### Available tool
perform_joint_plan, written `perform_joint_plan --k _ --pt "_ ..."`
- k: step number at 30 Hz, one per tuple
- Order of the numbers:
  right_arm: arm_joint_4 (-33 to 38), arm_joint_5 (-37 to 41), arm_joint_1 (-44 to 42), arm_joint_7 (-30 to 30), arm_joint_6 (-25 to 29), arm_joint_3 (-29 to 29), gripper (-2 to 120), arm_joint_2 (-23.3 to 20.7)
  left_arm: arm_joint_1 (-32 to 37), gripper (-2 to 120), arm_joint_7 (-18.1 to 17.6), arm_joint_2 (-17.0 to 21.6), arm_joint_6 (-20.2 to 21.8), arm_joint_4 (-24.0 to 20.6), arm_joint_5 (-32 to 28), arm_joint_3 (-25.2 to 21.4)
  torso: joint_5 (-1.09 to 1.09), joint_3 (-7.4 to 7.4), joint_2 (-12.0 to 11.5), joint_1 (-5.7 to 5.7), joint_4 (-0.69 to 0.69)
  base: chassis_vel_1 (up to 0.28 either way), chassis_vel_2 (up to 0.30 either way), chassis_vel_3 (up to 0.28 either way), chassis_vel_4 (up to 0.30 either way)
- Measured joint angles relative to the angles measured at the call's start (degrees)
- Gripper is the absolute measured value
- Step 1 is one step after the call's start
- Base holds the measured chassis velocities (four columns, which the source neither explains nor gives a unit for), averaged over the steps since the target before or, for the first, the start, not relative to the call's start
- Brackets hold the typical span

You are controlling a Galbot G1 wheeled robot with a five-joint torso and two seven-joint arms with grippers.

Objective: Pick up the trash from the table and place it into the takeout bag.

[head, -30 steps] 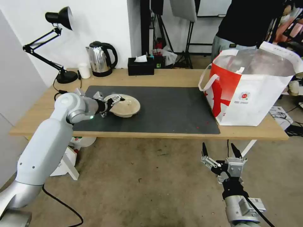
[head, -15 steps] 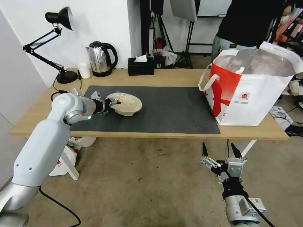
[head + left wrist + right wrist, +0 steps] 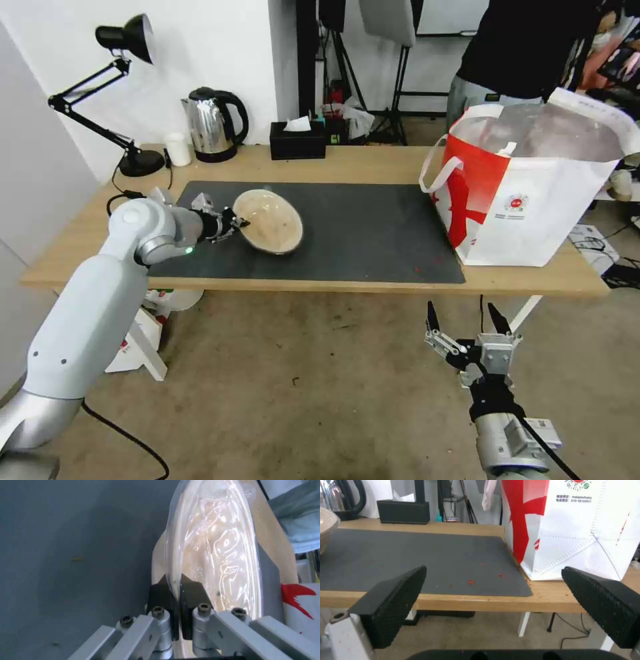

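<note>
Over the dark mat (image 3: pixel 347 227) on the tabletop (image 3: pixel 360 165), head view: I am seeing the left pincer (image 3: pixel 239 221) clamping the tilted beige paper bowl (image 3: pixel 270 221); takeout bag (image 3: pixel 527 180) standing at the right end. Left wrist view: fingertips (image 3: pixel 195 593) pinching the bowl's rim. Right wrist view: right pincer (image 3: pixel 500 600) held open in front of the tabletop's edge.

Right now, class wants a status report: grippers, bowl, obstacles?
Left gripper shut on paper bowl rim, bowl tilted above mat. Right gripper open, parked in front of table edge. Nothing on the mat between bowl and takeout bag.
</note>
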Motion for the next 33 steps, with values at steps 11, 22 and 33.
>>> perform_joint_plan --k 11,22,33 --pt "0.0 0.0 0.0 0.0 0.0 0.0 100 0.0 1.07 0 1.97 4.19 -2.0 -10.0 -0.97 -2.49 -0.01 0.0 0.0 0.0 0.0 0.0 0.0 0.0 0.0" --pt "0.0 0.0 0.0 0.0 0.0 0.0 100 0.0 -15.9 0 15.53 13.83 -9.75 -12.92 -4.68 3.69 0.0 0.0 0.0 0.0 0.01 0.0 0.0 0.0 0.0" --pt "0.0 0.0 0.0 0.0 0.0 0.0 100 0.0 -31.21 0 34.46 10.84 -17.81 -2.96 1.0 20.57 -0.02 0.0 0.0 0.02 0.03 0.0 0.0 0.0 0.0"
